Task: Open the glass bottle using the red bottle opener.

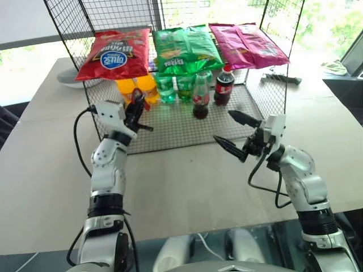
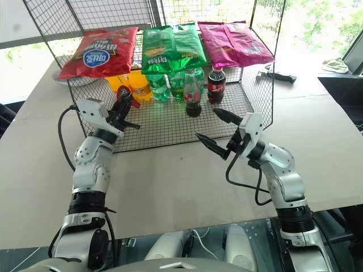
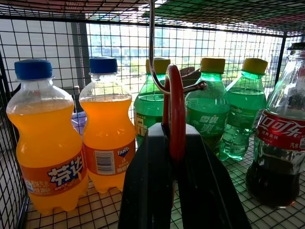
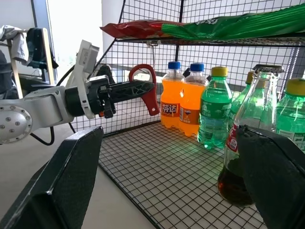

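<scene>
Your left hand (image 1: 136, 109) was pinched shut on the red bottle opener (image 4: 145, 88), whose loop hung on a wire hook (image 3: 155, 57) at the front of the wire rack (image 1: 170, 133). Your right hand (image 1: 236, 134) stood spread wide, holding nothing. The glass bottle (image 1: 200, 96) stood upright on the rack floor, just beyond that hand, among green bottles (image 1: 170, 89).

A pale tabletop (image 1: 187, 181) stands before bright windows (image 1: 334, 22), with daylit greenery outside.
</scene>
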Controlling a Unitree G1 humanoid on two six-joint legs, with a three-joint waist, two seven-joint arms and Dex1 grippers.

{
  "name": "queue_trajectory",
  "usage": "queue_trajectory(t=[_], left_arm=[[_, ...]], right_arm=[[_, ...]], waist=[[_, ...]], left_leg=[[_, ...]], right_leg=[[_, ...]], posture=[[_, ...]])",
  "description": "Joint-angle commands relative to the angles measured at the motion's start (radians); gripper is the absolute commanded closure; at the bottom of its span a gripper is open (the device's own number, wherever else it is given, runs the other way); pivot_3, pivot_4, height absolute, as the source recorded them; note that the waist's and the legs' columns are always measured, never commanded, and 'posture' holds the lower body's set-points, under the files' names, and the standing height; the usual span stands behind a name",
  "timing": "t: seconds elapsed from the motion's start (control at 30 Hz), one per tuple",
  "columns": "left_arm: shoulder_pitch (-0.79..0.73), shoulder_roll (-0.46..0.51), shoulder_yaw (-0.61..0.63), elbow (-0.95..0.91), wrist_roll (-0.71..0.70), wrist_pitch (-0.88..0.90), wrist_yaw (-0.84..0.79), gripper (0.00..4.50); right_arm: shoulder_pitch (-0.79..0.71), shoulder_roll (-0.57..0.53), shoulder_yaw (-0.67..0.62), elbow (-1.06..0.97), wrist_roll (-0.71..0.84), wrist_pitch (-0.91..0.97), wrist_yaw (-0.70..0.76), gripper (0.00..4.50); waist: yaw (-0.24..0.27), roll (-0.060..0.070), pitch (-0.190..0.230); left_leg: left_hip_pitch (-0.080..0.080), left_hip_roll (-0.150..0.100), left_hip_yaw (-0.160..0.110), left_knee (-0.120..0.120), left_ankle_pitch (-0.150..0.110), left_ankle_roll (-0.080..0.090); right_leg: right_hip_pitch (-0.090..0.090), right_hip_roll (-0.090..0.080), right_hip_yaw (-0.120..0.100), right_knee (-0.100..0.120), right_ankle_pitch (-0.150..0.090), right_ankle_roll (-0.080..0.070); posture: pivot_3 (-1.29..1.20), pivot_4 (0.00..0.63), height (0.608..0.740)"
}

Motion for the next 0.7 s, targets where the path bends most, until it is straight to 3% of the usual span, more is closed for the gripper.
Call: queue_trajectory(t=[0.03, 0.5, 0.7], left_arm=[[0.005, -0.014, 0.030, -0.096, -0.073, 0.014, -0.006, 4.47], [0.083, -0.052, 0.032, -0.316, -0.431, 0.414, -0.061, 4.47], [0.108, -0.026, -0.003, -0.391, -0.593, 0.610, -0.161, 4.47]], right_arm=[[-0.020, 0.007, -0.006, -0.016, 0.002, -0.027, -0.006, 0.00], [-0.018, 0.025, -0.001, 0.001, -0.022, -0.033, -0.030, 0.00], [-0.034, 0.040, 0.050, -0.018, -0.025, 0.126, -0.092, 0.00]], waist=[[0.000, 0.000, 0.000], [-0.014, 0.000, 0.000], [-0.021, 0.000, 0.000]], left_leg=[[0.000, 0.000, 0.000, 0.000, 0.000, 0.000], [-0.001, 0.000, 0.000, 0.000, 0.000, 0.000], [-0.001, 0.000, 0.001, 0.001, 0.000, 0.000]], right_leg=[[0.000, 0.000, 0.000, 0.000, 0.000, 0.000], [-0.001, 0.000, 0.001, 0.001, 0.000, 0.000], [-0.001, 0.000, 0.001, 0.001, 0.000, 0.000]], posture=[[0.00, 0.150, 0.740], [0.00, 0.150, 0.740], [0.00, 0.150, 0.740]])
